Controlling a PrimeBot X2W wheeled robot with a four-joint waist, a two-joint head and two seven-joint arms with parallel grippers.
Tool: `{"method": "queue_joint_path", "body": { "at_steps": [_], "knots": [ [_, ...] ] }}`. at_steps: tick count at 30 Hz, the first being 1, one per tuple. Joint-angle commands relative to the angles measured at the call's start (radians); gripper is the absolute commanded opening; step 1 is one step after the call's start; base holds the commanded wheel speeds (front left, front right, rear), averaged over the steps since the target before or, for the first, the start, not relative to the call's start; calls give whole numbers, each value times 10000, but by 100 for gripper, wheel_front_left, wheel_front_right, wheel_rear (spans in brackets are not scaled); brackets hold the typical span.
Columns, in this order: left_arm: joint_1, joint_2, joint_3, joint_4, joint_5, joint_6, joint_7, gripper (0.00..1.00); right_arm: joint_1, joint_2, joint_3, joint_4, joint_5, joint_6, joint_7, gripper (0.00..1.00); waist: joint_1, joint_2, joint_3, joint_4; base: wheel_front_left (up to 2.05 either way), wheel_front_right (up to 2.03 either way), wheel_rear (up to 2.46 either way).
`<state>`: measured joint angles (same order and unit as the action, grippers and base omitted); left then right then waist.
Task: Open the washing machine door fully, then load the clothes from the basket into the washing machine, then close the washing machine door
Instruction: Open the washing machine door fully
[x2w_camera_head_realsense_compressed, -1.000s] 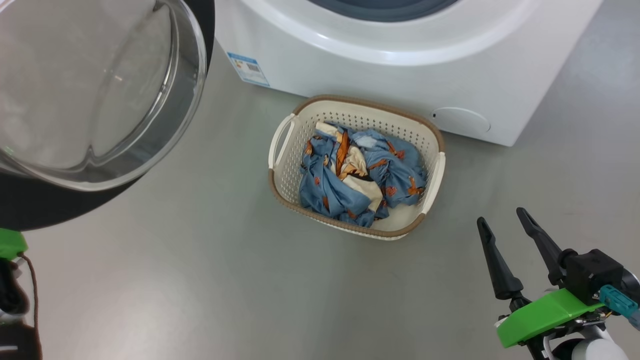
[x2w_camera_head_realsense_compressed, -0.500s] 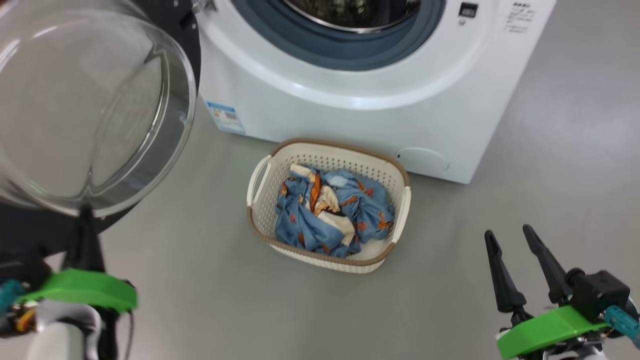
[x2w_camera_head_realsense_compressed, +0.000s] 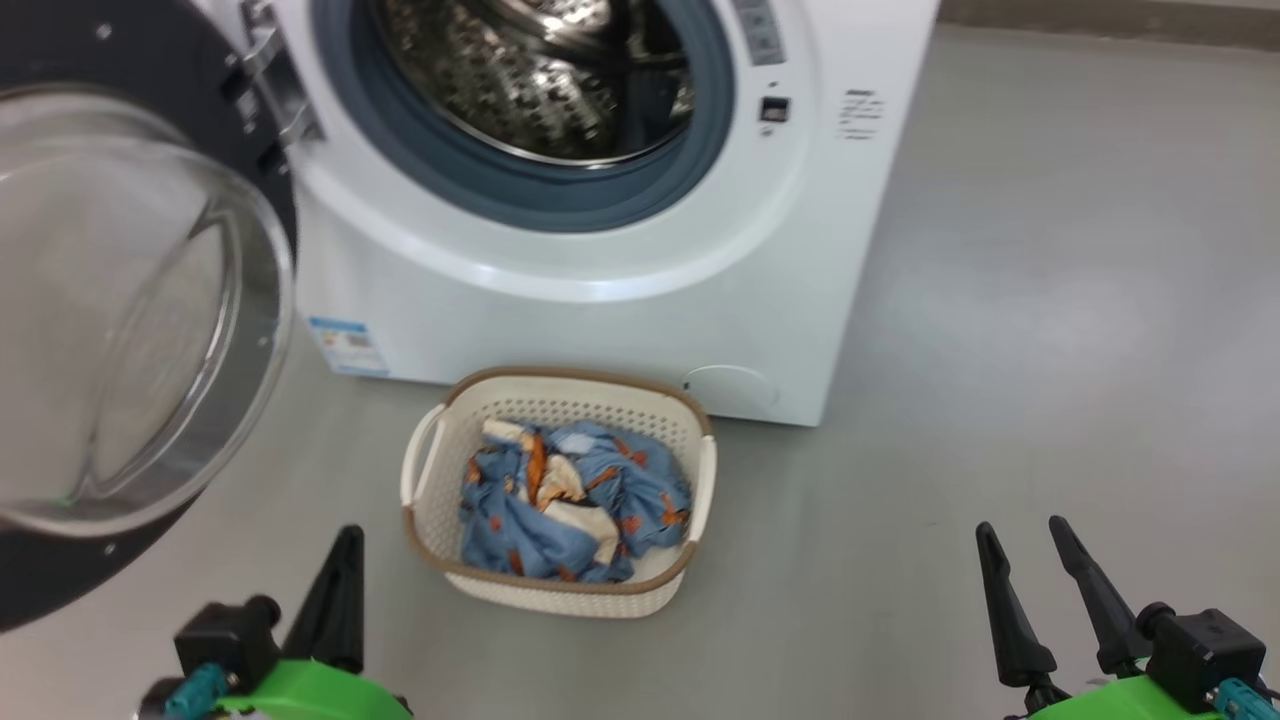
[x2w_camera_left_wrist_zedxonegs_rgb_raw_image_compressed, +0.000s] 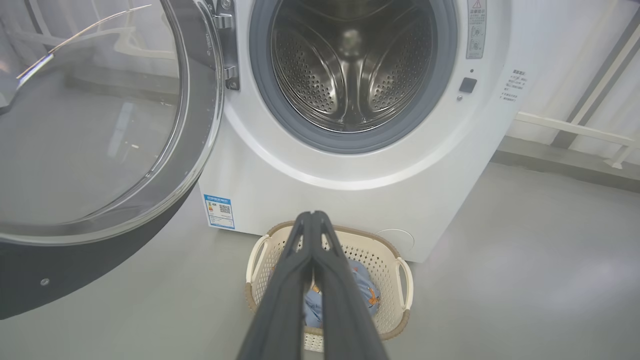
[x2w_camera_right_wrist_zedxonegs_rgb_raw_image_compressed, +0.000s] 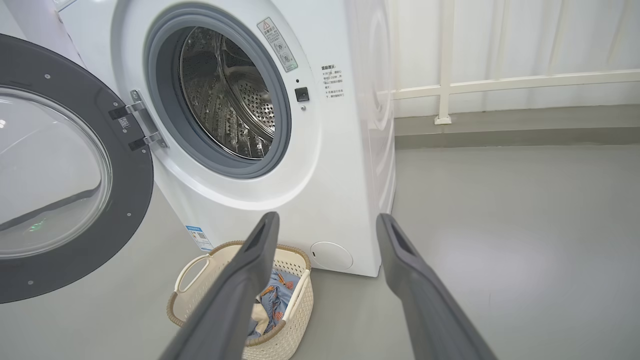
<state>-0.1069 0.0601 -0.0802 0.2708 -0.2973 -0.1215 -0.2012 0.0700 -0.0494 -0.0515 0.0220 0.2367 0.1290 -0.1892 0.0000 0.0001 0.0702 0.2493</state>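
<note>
The washing machine door (x2w_camera_head_realsense_compressed: 130, 300) stands swung wide at left, its glass bowl bulging outward. The left gripper (x2w_camera_head_realsense_compressed: 348, 540) is pressed closed, empty. The cream basket (x2w_camera_head_realsense_compressed: 560, 385) sits just before the washing machine (x2w_camera_head_realsense_compressed: 600, 300), its long axis along the machine's front. Crumpled blue clothes (x2w_camera_head_realsense_compressed: 575, 500) lie inside it. The drum (x2w_camera_head_realsense_compressed: 540, 70) seems empty. The right gripper (x2w_camera_head_realsense_compressed: 1021, 530) is spread wide, empty.

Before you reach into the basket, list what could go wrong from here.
1. The left gripper is shut; it must open first, or it would poke the clothes.
2. The clothes lie tangled in one heap, so a pinch may lift part and drag the light basket.
3. The washing machine door hangs open beside the left gripper; a wide swing could knock it.
</note>
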Motion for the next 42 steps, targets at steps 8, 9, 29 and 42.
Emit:
{"method": "queue_joint_path", "body": {
  "at_steps": [8,9,29,42],
  "knots": [
    [774,-3,-71,-936,-39,423,-361,0,105,-10,458,-530,193,17,-279,100,0,-1,-703,-1665,0,0,0],
    [812,-12,-95,-1017,-49,461,-398,0,130,-10,456,-566,197,17,-288,100,0,-1,-710,-1711,0,0,0],
    [1371,-83,-75,-1693,-291,913,-602,0,357,-9,671,-694,256,17,-447,100,0,-1,-922,-1643,0,0,0],
    [1375,-96,-29,-1858,-540,952,-604,100,348,-9,688,-625,199,17,-423,100,0,-1,-1004,-1373,0,0,0]
  ]
}}
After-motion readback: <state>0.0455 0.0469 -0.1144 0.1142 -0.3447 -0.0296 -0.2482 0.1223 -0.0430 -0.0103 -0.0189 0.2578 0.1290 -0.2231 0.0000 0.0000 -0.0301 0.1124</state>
